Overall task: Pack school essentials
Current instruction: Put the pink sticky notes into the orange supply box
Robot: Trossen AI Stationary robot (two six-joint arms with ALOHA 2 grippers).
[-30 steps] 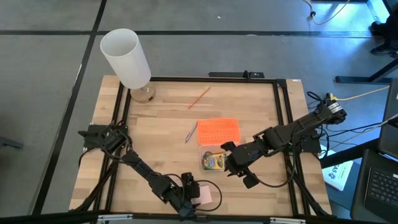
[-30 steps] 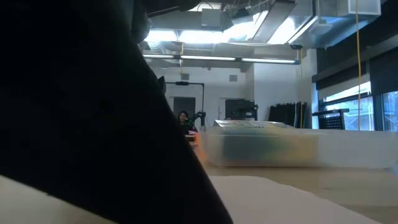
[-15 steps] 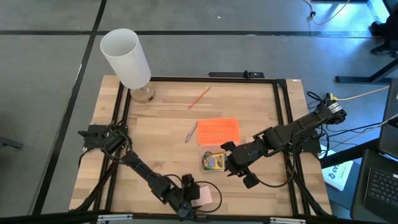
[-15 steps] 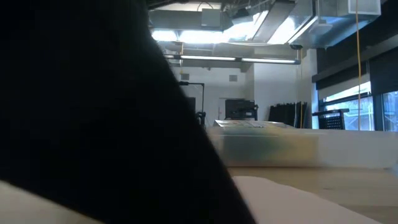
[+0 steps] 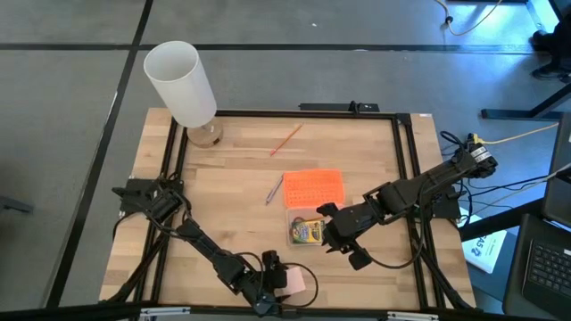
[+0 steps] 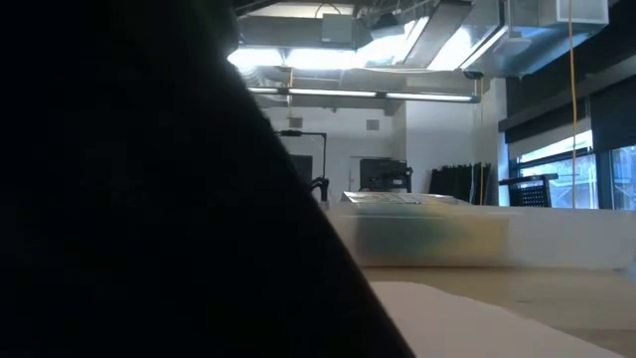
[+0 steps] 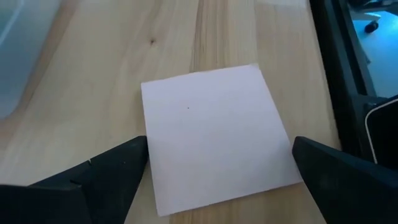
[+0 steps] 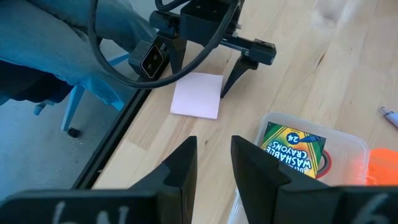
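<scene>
Your left gripper [image 5: 275, 283] sits low at the near edge of the tabletop [image 5: 232, 178], fingers [image 7: 115, 171] spread wide apart, straddling the pink square sticky-note pad [image 7: 214, 134]. The pad lies flat on the wood between the two fingers, and neither one touches it; in the high view it shows just beside the gripper, toward the right arm's side [image 5: 293, 282].

Your right gripper [image 5: 343, 245] hovers just beside the clear plastic box [image 5: 308, 229], its fingers [image 8: 180, 165] only narrowly parted and holding nothing. The green-and-yellow crayon box [image 8: 292, 149] already lies inside that plastic box, with a bit of red scissors handle [image 8: 324, 163] peeking out next to it. The orange lid [image 5: 313, 187] rests flat on the tabletop, touching the box's far side.

Further out, the blue-grey pen [image 5: 274, 190] lies just beside the lid, and a thin red pencil [image 5: 286, 140] lies well apart toward the far edge. The tall white cylinder [image 5: 181, 85] stands at the far left corner
</scene>
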